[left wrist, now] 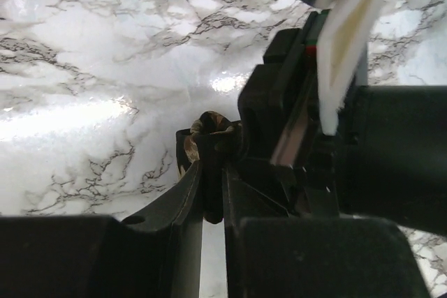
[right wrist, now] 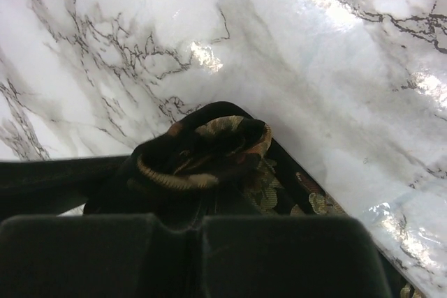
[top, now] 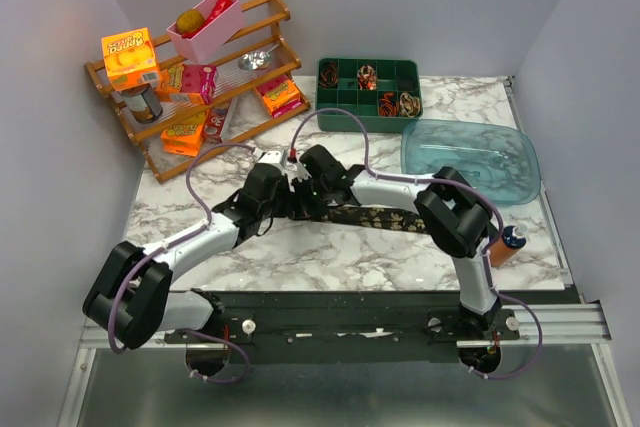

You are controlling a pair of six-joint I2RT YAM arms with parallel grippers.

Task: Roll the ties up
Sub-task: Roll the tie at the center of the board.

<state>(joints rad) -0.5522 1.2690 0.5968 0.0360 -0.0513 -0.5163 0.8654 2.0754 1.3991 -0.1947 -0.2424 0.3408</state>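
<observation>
A dark tie [top: 385,217] with a tan pattern lies flat on the marble, running right from where both grippers meet. Its left end is wound into a small coil [right wrist: 202,148]. My right gripper [right wrist: 199,211] is shut, and the coil sits around its fingertips; the tie's flat part [right wrist: 314,200] trails off to the right. My left gripper [left wrist: 213,172] is nearly closed on dark tie fabric, with the coil [left wrist: 209,125] just beyond its tips. In the top view the left gripper [top: 288,197] and right gripper [top: 305,192] touch noses, hiding the coil.
A green compartment tray [top: 330,112] at the back holds coiled ties [top: 368,75]. A clear blue tub [top: 470,157] lies at the right. A small bottle [top: 508,244] stands by the right arm. A wooden rack [top: 190,67] of boxes fills the back left.
</observation>
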